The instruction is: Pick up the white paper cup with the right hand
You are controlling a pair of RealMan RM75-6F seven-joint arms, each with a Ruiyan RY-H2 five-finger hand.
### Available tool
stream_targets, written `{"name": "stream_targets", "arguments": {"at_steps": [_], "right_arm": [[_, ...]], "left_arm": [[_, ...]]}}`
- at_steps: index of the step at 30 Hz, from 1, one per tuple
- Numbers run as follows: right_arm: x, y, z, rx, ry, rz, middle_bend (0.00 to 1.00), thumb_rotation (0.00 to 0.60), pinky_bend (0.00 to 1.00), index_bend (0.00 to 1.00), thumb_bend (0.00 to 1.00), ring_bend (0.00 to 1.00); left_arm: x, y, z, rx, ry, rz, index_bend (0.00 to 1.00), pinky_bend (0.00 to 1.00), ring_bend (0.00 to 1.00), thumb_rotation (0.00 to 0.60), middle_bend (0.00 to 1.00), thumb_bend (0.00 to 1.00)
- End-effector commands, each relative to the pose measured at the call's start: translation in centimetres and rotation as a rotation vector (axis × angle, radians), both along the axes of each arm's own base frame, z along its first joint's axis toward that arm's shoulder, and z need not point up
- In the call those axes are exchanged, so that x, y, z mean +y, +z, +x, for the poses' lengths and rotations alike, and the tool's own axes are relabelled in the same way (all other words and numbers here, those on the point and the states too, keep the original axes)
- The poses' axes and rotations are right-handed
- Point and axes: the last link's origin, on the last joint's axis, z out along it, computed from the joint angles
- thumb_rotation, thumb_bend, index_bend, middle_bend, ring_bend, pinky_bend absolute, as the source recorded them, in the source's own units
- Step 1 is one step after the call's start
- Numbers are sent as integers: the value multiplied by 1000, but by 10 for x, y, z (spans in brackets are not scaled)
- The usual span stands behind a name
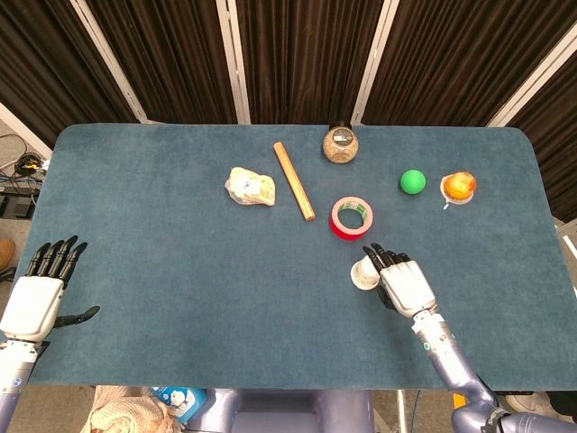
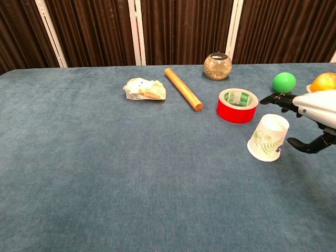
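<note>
The white paper cup (image 2: 268,138), printed with green leaves, stands upside down on the blue table, leaning slightly; the head view shows the cup (image 1: 364,273) just below the red tape roll. My right hand (image 2: 310,113) is immediately right of it with fingers stretched out straight over the cup's far side and the thumb low beside its wall. Nothing is gripped; whether the thumb tip touches the cup is unclear. In the head view the right hand (image 1: 404,283) lies against the cup's right side. My left hand (image 1: 36,302) hovers open off the table's near left corner.
A red tape roll (image 2: 238,105) lies just behind the cup. A green ball (image 2: 284,82) and an orange fruit (image 1: 460,186) are at the far right. A glass jar (image 2: 218,66), a wooden stick (image 2: 183,96) and a crumpled wrapper (image 2: 144,88) sit further back.
</note>
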Motion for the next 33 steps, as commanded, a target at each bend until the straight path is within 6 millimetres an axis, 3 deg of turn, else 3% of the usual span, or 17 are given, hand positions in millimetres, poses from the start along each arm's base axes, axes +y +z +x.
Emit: {"name": "stream_targets", "arguments": {"at_steps": [1,6,8,9,18,28,33], "right_arm": [[3,8,-2,31,-3,-12,0,600,216,0,456,141],[13,30,-11,52,-8,-50,0,600,199,0,455,85],[21,44,-20,68,-12,-73,0,600,185,0,455,38],[32,68,-36,94,-37,-134,0,600,178,0,454,21],[74,125,-72,33,-60,-244,0,600,149,0,454,0],[109,156,-101,-29,-92,-376,0,600,88,0,450,0],[110,157,-110,-43,-132,-411,0,600,87,0,449,0]], "left_arm": [[0,0,0,0,1,0,0,0,0,600,0,0],[-1,1,0,-1,-1,1,0,0,0,600,0,0],[-1,0,0,0,-3,2,0,0,0,600,0,0],[-1,0,0,2,-6,1,0,0,0,600,0,0],[-3,0,2,0,-16,12,0,0,0,600,0,0],[-3,2,2,-16,-33,22,0,0,0,600,0,0],[-3,2,4,-23,-52,21,0,0,0,600,0,0]]}}
